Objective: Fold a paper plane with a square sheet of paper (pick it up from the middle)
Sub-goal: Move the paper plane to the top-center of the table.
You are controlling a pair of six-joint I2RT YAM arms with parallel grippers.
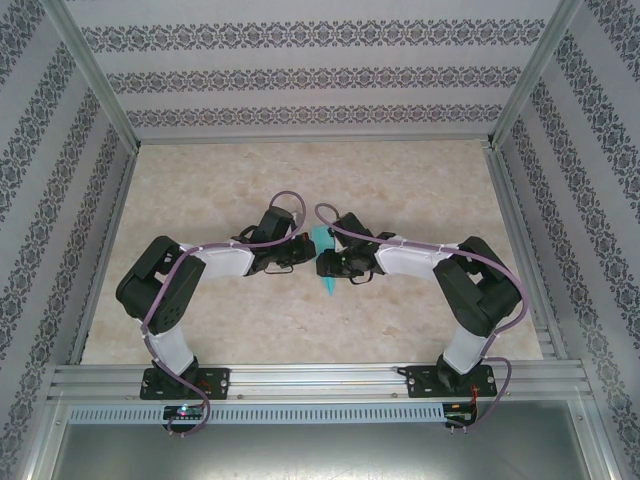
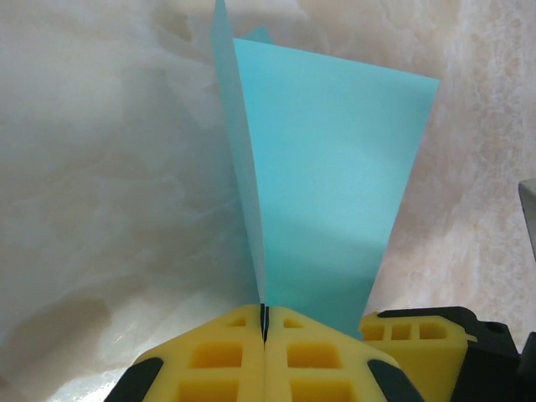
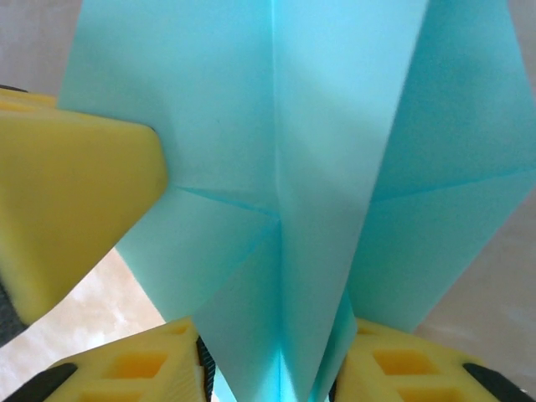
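My left gripper point(image 2: 263, 322) was clenched on an edge of the paper plane point(image 2: 335, 184), at the middle of the table point(image 1: 420, 180); my right gripper point(image 3: 268, 373) straddled its centre crease, grip unclear to me; open surface ran to the walls point(image 1: 320, 80).

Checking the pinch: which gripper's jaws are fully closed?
The left gripper: its jaws meet on the paper, while those of the right gripper stand apart.

Matt turquoise paper plane point(image 3: 318, 167); smooth marbled tabletop point(image 1: 300, 180); bare metal frame point(image 1: 300, 375).

walls point(image 1: 320, 75): grey damask stripes | tabletop point(image 1: 400, 180): beige marble | frame point(image 1: 320, 378): aluminium rails | light: even
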